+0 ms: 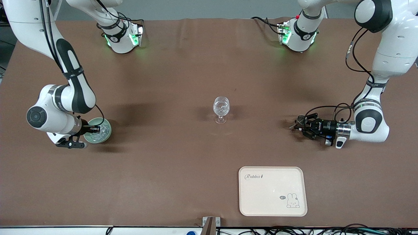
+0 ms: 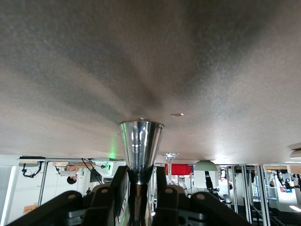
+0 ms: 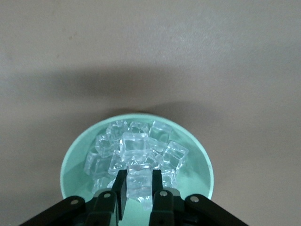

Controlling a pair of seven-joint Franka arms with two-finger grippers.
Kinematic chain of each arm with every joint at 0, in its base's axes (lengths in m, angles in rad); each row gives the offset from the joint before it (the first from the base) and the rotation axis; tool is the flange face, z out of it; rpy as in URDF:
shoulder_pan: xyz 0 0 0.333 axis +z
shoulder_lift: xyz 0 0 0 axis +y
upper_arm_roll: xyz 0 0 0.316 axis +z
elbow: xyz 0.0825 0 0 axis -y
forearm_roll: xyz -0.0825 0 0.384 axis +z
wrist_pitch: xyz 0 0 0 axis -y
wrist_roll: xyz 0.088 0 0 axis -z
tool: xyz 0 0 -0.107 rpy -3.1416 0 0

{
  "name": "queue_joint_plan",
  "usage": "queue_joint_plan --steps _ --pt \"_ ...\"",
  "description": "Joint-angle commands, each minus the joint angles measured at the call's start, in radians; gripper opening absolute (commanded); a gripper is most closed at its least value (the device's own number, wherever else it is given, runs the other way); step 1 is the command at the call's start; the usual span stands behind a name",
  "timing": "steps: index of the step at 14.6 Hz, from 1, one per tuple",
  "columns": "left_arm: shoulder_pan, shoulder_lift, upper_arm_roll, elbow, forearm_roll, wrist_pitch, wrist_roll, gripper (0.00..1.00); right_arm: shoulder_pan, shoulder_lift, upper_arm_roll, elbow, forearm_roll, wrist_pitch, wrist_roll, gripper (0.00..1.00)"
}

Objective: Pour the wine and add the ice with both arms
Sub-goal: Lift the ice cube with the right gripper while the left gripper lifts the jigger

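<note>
The pale green bowl (image 1: 105,138) stands at the right arm's end of the table and holds the heap of ice (image 1: 104,128). My right gripper (image 1: 94,129) is low over the bowl. In the right wrist view my right gripper (image 3: 139,178) is shut on one clear ice lump (image 3: 140,184), above the heap (image 3: 136,143) in the bowl (image 3: 70,160). The clear stemmed glass (image 1: 221,109) stands at the table's middle. My left gripper (image 1: 297,125) lies low near the left arm's end. In the left wrist view it (image 2: 141,175) is closing on a shiny metal cone-shaped cup (image 2: 141,141).
A pale pink tray (image 1: 272,191) with a rabbit print lies nearer the front camera than the glass. The brown table (image 1: 169,163) is bare between bowl, glass and tray. The glass also shows small in the left wrist view (image 2: 170,157).
</note>
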Motion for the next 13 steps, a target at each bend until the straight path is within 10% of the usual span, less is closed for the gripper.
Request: queue_joint_plan --steps 1,6,13 --pt "0.015 0.001 -0.005 0.002 -0.017 -0.025 -0.010 0.26 0.003 -0.060 -0.002 0.021 0.007 -0.054 0.033 0.08" --pt "0.013 0.001 -0.005 0.005 -0.029 -0.026 -0.021 0.17 -0.007 -0.098 -0.003 0.207 0.001 -0.266 0.033 0.06" --pt "-0.002 -0.009 -0.015 0.028 -0.060 -0.028 -0.038 0.01 0.003 -0.290 -0.003 0.207 -0.022 -0.375 0.032 0.06"
